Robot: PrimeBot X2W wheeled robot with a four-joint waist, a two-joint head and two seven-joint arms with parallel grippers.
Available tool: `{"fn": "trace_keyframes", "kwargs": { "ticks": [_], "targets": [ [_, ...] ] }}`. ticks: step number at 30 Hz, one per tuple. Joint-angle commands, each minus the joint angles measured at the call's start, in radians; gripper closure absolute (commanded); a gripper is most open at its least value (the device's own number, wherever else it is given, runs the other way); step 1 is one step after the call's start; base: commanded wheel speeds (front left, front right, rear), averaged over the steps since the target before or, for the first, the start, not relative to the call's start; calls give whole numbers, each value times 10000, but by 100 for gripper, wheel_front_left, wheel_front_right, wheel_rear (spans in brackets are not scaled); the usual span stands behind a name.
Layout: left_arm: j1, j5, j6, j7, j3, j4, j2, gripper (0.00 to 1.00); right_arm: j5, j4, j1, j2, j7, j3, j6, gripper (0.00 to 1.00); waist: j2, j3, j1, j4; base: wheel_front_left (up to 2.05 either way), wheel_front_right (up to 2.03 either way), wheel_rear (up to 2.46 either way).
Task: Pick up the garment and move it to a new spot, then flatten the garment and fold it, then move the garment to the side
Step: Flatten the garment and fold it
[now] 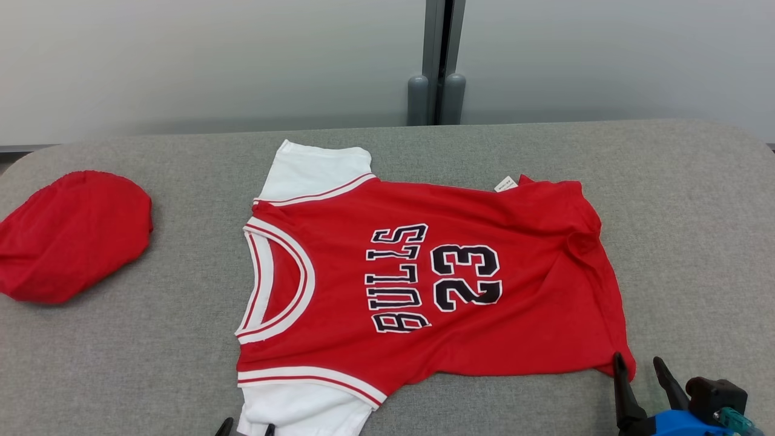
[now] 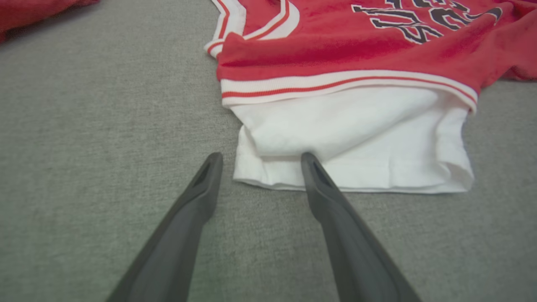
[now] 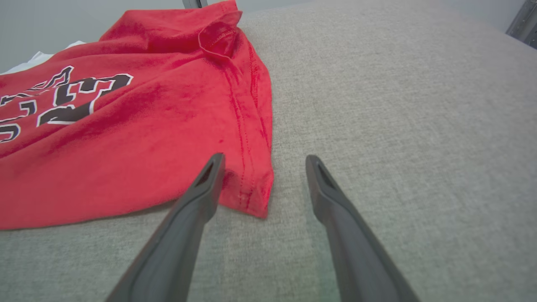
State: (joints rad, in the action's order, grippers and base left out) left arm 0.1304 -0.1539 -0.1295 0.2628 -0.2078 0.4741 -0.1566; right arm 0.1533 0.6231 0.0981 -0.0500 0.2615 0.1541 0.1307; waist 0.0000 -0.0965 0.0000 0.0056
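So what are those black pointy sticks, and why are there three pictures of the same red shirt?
The sticks are a robot's fingers. It has two arms, each ending in a pincer with two long dark fingers. The wide picture comes from a camera on its head, looking down at a grey table. The other two come from cameras on its wrists, so each looks along one pincer. On the table lies a red jersey with white sleeves, spread out. Beside it sits a second red cloth, bunched up. The left gripper is at a white sleeve; the right gripper is at the jersey's bottom corner. Both pairs of jaws are open, holding nothing.
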Motion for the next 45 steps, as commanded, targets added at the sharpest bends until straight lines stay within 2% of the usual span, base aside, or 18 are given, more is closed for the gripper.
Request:
{"fn": "trace_keyframes", "kwargs": {
  "ticks": [1,13,20,26,27,28,29,34,45],
  "targets": [
    [-170,22,-18,26,15,45,-45,0,67,20,65,-14,52,-17,2,0,0,-27,0,-21,0,0,0],
    [-707,-259,-18,26,-387,480,79,0,332,365,285,-14,53,-149,2,0,0,-161,0,-39,0,0,0],
    [-1088,-445,-19,2,-577,929,126,0,493,1237,733,-14,39,-331,2,0,0,-273,0,-71,0,0,0],
    [-1312,-898,-19,-35,-993,1477,267,2,1031,1945,1132,48,-17,-1051,15,0,0,-351,0,-38,0,0,0],
    [-1336,-1001,-19,-40,-1067,1566,289,51,1167,2020,1165,62,-20,-1225,15,13,0,-354,0,-29,0,0,0],
    [-1375,-1115,-19,-46,-1176,1648,305,66,1311,2019,1202,77,-28,-1399,18,68,0,-349,0,-25,0,0,0],
    [-1413,-1240,-21,-47,-1281,1697,322,100,1412,1974,1226,74,-28,-1487,18,100,0,-342,0,-25,0,0,0],
    [-1584,-1841,-21,-26,-1565,1412,263,100,1644,1290,1192,-1,30,-1651,11,100,0,-275,0,-28,0,0,0],
    [-2140,-2673,-20,17,-1312,-1133,29,100,1277,-1322,974,-81,33,-1383,3,100,0,-295,0,-10,0,0,0]
  ]
}}
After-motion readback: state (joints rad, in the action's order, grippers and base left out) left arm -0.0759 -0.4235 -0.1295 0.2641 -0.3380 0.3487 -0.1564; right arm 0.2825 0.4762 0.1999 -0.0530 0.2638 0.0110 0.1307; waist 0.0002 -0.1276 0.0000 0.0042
